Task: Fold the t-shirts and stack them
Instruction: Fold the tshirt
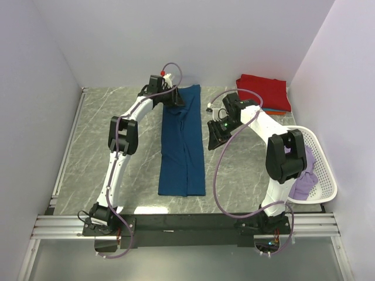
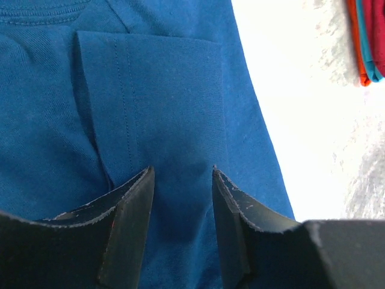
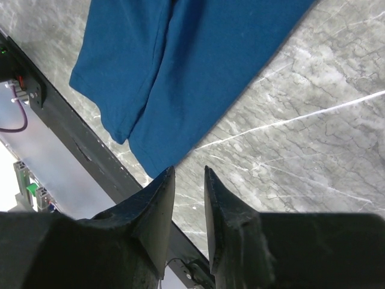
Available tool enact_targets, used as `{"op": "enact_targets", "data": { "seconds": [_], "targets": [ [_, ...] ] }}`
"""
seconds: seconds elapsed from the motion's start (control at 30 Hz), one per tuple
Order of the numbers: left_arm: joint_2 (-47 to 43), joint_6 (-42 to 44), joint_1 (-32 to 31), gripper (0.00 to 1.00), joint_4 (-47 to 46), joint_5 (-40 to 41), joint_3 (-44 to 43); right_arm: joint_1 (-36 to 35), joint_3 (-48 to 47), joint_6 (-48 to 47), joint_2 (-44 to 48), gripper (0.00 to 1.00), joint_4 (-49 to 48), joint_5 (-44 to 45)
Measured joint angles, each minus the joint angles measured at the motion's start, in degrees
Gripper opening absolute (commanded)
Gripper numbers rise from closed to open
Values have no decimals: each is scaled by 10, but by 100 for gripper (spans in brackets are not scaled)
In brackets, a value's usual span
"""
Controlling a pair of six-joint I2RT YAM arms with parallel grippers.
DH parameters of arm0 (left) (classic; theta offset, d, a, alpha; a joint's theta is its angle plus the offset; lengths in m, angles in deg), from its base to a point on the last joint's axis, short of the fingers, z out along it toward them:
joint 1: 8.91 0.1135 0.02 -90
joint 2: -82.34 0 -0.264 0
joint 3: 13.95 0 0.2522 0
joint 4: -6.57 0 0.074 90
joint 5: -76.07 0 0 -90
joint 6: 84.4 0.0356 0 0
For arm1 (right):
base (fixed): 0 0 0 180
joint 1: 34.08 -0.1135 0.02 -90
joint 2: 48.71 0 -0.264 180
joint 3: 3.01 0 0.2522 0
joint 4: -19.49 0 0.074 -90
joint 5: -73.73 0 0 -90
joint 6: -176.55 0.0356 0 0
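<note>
A dark blue t-shirt (image 1: pixel 183 143) lies on the marble table as a long narrow strip, sides folded inward. My left gripper (image 1: pixel 176 98) hovers over its far end, open, with only blue cloth (image 2: pixel 156 96) beneath the gap between its fingers (image 2: pixel 133 205). My right gripper (image 1: pixel 212 136) sits just right of the shirt's middle, open and holding nothing; its view shows the shirt's near hem (image 3: pixel 180 66) over bare marble. A stack of folded shirts (image 1: pixel 266 92), red on top, rests at the back right, and its edge (image 2: pixel 366 42) shows in the left wrist view.
A white basket (image 1: pixel 321 175) at the right edge holds a lilac garment (image 1: pixel 304 175). The black frame rail (image 3: pixel 72 141) runs along the near table edge. White walls enclose the table.
</note>
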Motion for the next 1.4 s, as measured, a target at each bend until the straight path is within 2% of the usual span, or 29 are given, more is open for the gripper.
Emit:
{"op": "enact_targets", "data": {
  "seconds": [0.07,0.13,0.23,0.3,0.43,0.53,0.67,0.8,1.1,1.33,1.4],
  "targets": [
    [1,-4,0,53,-7,-5,0,0,-1,-1,-3,36,3,1],
    [1,-5,3,60,-15,-10,0,0,-2,-3,-3,36,5,2],
    [-12,-1,9,76,-34,-24,17,0,-5,-7,-3,37,5,1],
    [-44,3,17,87,-42,-37,50,-2,-9,-7,-3,37,6,-3],
    [-179,29,44,99,-59,-63,162,-8,-26,-6,-3,37,2,-11],
    [-331,45,76,100,-90,-101,271,-21,-27,-6,-3,36,-4,-16],
    [-538,63,153,99,-146,-207,414,-59,-25,-9,-3,36,-13,-20],
    [-631,120,218,99,-125,-263,490,-104,-17,-9,-12,34,-28,-20],
    [-812,490,223,96,158,-260,770,-188,37,-4,-104,32,-80,-20],
    [-939,692,218,90,296,-253,889,-210,53,2,-130,33,-81,-34],
    [-957,753,209,89,330,-247,919,-216,54,-2,-127,38,-80,-31]
  ]
}}
